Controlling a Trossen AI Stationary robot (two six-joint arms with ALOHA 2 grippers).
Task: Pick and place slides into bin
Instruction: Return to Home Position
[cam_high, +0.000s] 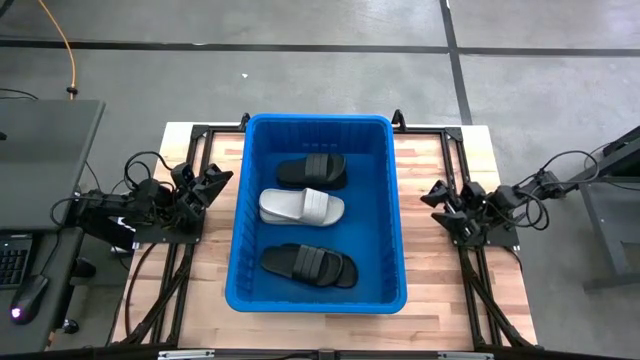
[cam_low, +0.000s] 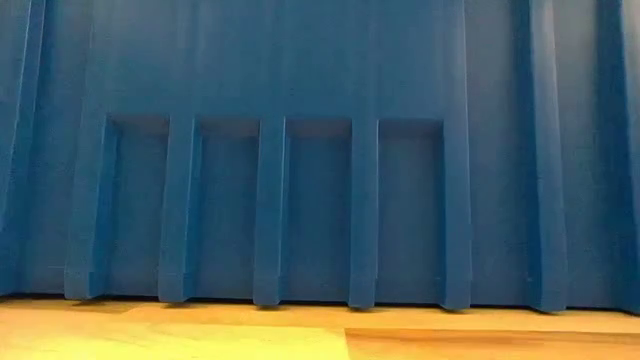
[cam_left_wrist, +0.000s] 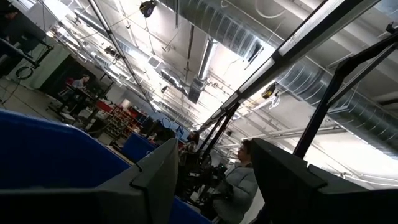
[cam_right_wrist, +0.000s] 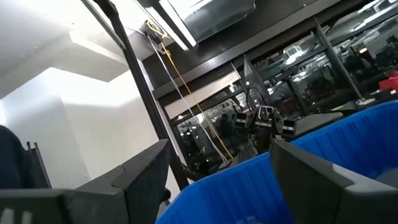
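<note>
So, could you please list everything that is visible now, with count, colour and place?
bin: one, bright blue, centre of the table
black slides: at least two, black, one at each end of the bin floor
grey slides: two, light grey, between the black ones
table: one, light wood, under the bin
left hand: one, dark, open and empty, beside the bin's left wall
right hand: one, dark, open and empty, beside the bin's right wall
</note>
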